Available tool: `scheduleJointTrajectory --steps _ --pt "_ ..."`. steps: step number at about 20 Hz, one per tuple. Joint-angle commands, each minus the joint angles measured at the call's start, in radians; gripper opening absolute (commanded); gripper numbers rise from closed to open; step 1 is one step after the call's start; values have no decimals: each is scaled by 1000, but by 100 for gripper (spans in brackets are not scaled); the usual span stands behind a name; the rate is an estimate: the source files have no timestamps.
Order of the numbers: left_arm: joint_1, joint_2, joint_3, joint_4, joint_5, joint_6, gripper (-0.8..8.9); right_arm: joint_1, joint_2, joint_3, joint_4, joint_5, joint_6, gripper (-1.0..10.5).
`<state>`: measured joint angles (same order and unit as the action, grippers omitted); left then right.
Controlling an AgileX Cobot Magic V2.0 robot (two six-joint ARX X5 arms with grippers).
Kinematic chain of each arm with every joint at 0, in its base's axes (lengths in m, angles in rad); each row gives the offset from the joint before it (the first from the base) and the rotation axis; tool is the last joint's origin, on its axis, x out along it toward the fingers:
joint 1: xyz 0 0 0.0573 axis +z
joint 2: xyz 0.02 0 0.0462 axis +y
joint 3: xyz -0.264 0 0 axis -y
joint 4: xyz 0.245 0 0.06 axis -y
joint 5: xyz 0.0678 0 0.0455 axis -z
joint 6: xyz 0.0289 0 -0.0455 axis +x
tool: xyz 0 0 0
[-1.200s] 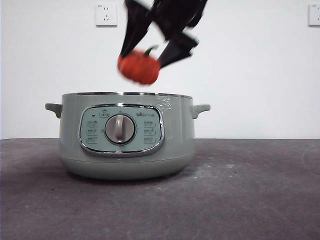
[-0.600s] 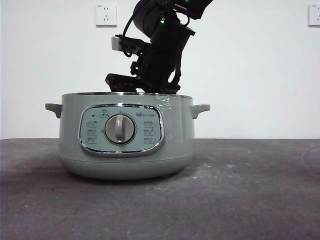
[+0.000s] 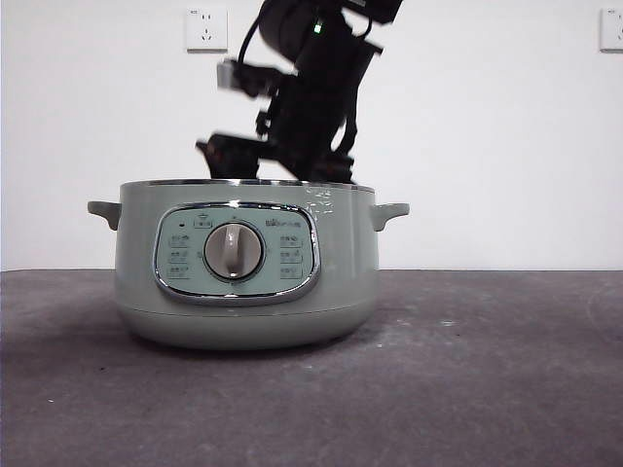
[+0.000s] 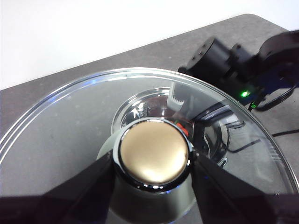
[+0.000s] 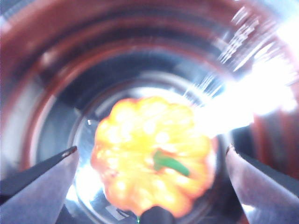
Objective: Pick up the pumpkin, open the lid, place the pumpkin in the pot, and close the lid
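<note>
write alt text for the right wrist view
Blurred look down into the pot: the pumpkin, green stem up, lies on its shiny floor. The right hand hangs above with jaws spread wide, clear of the pumpkin on both sides.

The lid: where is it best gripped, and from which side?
By its knob, from directly above. The clear glass lid is wide and shallow, with no other raised part; the left gripper holds it so, one jaw on each side of the knob.

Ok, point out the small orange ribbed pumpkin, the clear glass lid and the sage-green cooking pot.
Small orange ribbed pumpkin [image 5: 152, 154]: right wrist view, top by stem.
Clear glass lid [image 4: 70, 126]: left wrist view, glass pane.
Sage-green cooking pot [image 3: 341, 282]: front view, front wall.
</note>
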<state>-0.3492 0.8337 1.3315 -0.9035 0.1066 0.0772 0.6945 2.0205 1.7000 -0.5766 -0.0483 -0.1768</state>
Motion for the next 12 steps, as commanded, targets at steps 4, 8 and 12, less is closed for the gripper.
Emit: scheduleJointTrajectory --steps 4,8,12 --pt "2 45 19 96 43 -2 -8 -1 -309 -4 -62 161 58 690" --pt "1 155 19 176 80 1 -9 -2 -549 -4 -173 214 101 690" --pt "-12 288 19 286 108 13 -8 -1 -727 -4 -269 212 124 689"
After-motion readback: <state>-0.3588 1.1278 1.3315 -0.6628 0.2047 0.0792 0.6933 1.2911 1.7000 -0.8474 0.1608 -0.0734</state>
